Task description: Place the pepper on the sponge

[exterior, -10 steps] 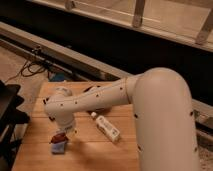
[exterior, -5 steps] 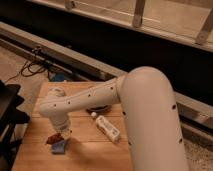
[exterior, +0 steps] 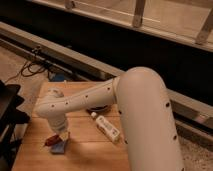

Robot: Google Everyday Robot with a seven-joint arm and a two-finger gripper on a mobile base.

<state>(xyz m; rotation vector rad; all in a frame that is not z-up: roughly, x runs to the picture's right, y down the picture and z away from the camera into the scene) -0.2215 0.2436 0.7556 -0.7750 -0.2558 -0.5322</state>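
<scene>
the white arm (exterior: 85,100) reaches down and to the left over the wooden table (exterior: 90,152). the gripper (exterior: 59,135) hangs just above the sponge (exterior: 60,148), on the table's front left part; whether it is open, closed or gripping cannot be told. the pepper (exterior: 50,141) sits at the sponge's upper left edge, touching it, just below the gripper. a white bottle (exterior: 106,126) lies on its side to the right, apart from the sponge; its contents do not show. a dark object (exterior: 97,108) is partly hidden behind the arm.

No readable text; bottle (exterior: 106,126) label illegible; gripper (exterior: 59,140) just above sponge (exterior: 58,148).
</scene>
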